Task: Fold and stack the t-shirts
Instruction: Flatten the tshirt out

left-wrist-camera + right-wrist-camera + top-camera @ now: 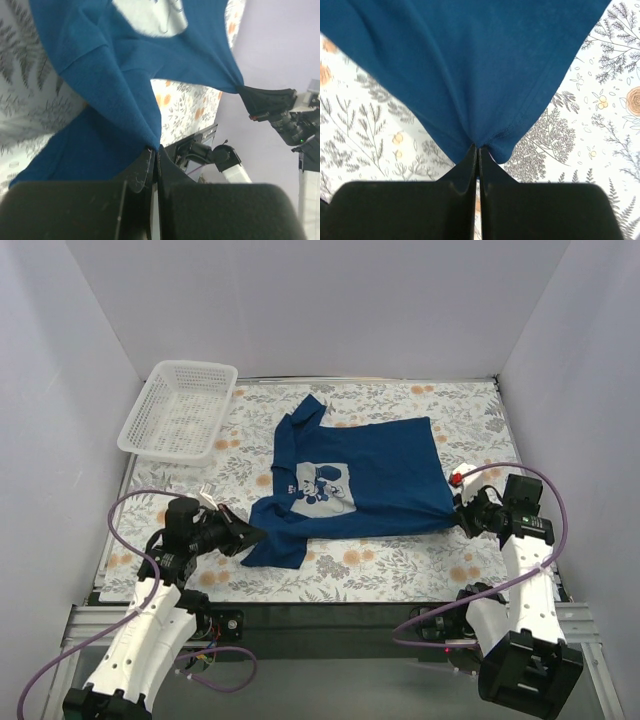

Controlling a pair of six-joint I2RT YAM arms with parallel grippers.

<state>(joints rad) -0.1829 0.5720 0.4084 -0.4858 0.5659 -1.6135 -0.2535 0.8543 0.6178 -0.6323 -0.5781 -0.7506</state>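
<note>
The navy-blue t-shirt (385, 475) lies spread on the floral worktop (400, 565) between the two arms, its pale mouse print (325, 483) facing up and nearer the left jaws. The left jaws are clenched on cloth by the near sleeve, and the right jaws are clenched on a hem corner. A white mesh basket (180, 405) sits well beyond the left jaws

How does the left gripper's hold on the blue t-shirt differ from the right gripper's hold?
The left gripper pinches the t-shirt at its sleeve end, while the right gripper pinches a corner of the stitched hem. Near the left gripper the cloth is bunched in thick folds; near the right gripper it fans out flat and smooth. Both are shut on the same shirt.
</note>
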